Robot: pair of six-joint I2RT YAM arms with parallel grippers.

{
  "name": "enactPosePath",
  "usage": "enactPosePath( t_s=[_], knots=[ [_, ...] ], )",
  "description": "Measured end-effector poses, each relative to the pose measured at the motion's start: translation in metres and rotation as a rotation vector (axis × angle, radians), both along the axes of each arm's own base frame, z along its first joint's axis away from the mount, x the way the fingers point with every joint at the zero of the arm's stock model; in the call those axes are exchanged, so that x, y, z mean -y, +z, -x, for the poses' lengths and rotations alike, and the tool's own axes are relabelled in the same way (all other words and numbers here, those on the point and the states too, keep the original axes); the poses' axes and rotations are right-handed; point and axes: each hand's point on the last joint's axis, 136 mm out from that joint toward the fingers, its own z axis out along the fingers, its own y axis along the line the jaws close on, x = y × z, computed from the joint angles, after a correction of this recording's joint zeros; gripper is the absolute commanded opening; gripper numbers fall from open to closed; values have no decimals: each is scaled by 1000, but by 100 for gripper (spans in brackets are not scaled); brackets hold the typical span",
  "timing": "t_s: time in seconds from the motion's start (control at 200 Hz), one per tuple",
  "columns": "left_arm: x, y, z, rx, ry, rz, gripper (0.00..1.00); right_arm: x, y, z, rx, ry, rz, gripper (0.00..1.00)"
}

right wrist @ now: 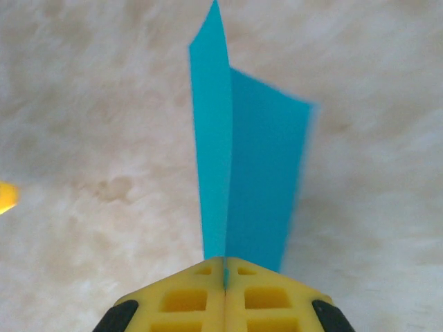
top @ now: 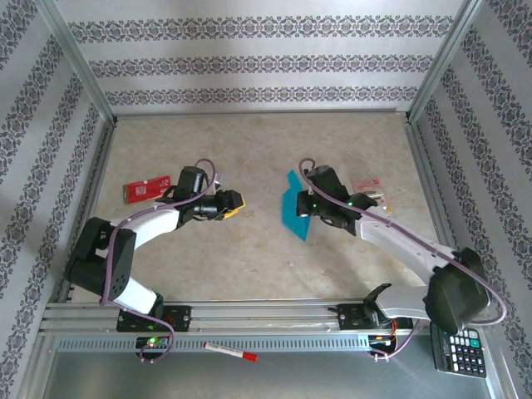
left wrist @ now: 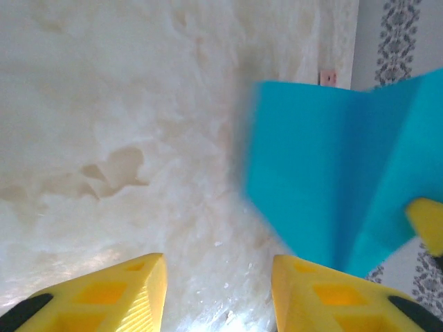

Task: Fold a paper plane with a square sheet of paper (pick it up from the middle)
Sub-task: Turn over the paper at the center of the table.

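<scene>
- Currently, the right fingers [right wrist: 225, 271] are pressed fully together on the near edge of the teal-blue paper [right wrist: 242, 180]. You see the two yellow tips meeting, with the paper's crease pinched in the seam between them.
- The teal-blue paper is a folded, creased shape. In the right wrist view, one panel stands upright on edge and runs away from the fingers to a sharp point. A second panel slopes off to its right.
- In the top external view, locate the paper [top: 293, 212] near the middle of the worktop [top: 249, 141], at the tip of the right arm. It is held in the grip, and you cannot tell whether its lower edge touches the surface.
- The left fingers [top: 233, 201] are parted. In the left wrist view, the yellow tips [left wrist: 131, 290] stand apart, with bare worktop showing in the gap.
- The left fingers point toward the paper and sit apart from it, with a clear strip of worktop between the two arms.
- In the left wrist view, the paper [left wrist: 332, 180] shows its open V from the front, blurred at the left edge.
- Note the bystanders:
  - a red card [top: 147, 189] lies beyond the left arm;
  - a pale pink packet [top: 368, 188] lies beside the right arm;
  - a calculator [top: 460, 351] and a red marker [top: 231, 352] lie at the near edge.
</scene>
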Motion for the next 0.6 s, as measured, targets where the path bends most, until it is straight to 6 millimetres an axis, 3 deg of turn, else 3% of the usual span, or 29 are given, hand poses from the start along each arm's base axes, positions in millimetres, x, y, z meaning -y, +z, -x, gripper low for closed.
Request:
enactPosePath(
  t_s=[0.13, 0.255, 0.335, 0.46, 0.6],
  knots=[
    [-18, 0, -6, -3, 45, -16, 46, 31, 36, 2, 95, -74, 234, 0],
    [-37, -6, -9, -15, 91, -27, 46, 36, 37, 12, 110, -77, 461, 0],
    [-48, -9, -9, -25, 121, -30, 47, 31, 20, 16, 78, -57, 598, 0],
    [-62, -13, -10, -38, 160, -31, 47, 15, -26, 24, -14, -14, 775, 0],
    [-74, -17, -12, -48, 195, -32, 47, -11, -69, 37, -89, 35, 859, 0]
  ],
)
